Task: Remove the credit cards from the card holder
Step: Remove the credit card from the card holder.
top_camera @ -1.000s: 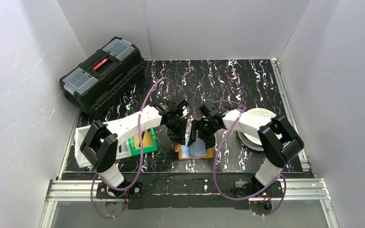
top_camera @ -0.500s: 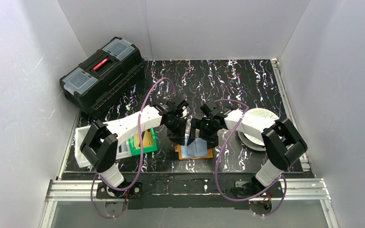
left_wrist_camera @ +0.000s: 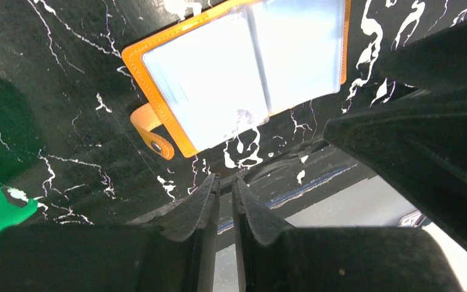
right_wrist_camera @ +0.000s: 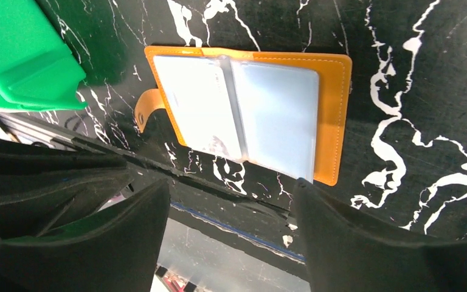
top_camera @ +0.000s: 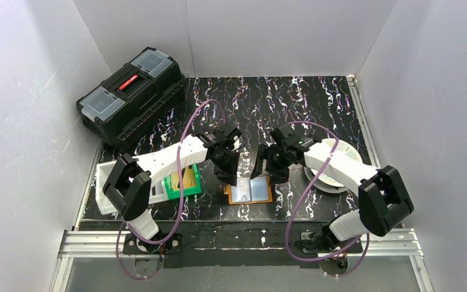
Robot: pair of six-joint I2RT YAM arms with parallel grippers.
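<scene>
The orange card holder [top_camera: 250, 193] lies open and flat on the black marbled table, silvery-clear pockets up, its snap tab on the left. It also shows in the left wrist view [left_wrist_camera: 243, 73] and the right wrist view [right_wrist_camera: 249, 112]. I cannot tell whether credit cards sit in the pockets. A gold-yellow card [top_camera: 190, 178] stands in the green bin [top_camera: 176, 185]. My left gripper [top_camera: 229, 176] [left_wrist_camera: 225, 180] hovers just behind the holder's left half, shut with only a slit between its fingers, holding nothing. My right gripper [top_camera: 269, 172] [right_wrist_camera: 231, 185] hangs open over the right half, empty.
A white tray [top_camera: 104, 182] sits left of the green bin [right_wrist_camera: 24, 55]. A black toolbox [top_camera: 132, 94] stands at the back left. A round white patterned disc [top_camera: 334, 159] lies on the right under the right arm. The table's front rail runs close to the holder.
The right arm has risen and moved a little to the right, and its jaws are still wide open. The raised pocket page of the holder now lies flat. The left arm has barely moved.
</scene>
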